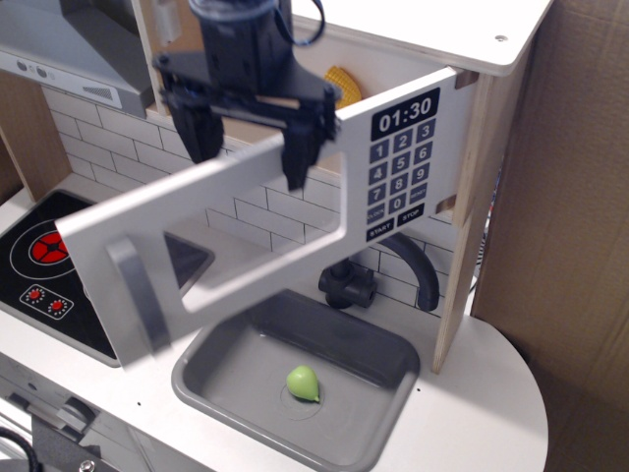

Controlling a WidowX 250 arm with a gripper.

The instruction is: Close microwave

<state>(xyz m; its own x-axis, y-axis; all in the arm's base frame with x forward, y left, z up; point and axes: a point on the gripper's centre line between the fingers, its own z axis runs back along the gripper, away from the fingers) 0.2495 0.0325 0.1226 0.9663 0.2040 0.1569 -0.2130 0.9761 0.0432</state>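
The toy microwave (403,167) sits in the upper shelf, with a black keypad reading 01:30 on its white door. The door (246,231) stands partly open, its clear window facing me and its grey curved handle (138,295) at the lower left. An orange and yellow object (340,85) shows in the pale wood cavity behind. My gripper (251,147) is open at the door's top edge. One finger (298,157) is against the door's front face. The other finger (201,133) is beyond the edge.
A grey sink (216,379) lies below the door with a green toy (304,383) in it and a black faucet (418,270) behind. A stove top (39,265) is at the left, a grey range hood (69,44) above it. A cardboard wall (570,216) stands on the right.
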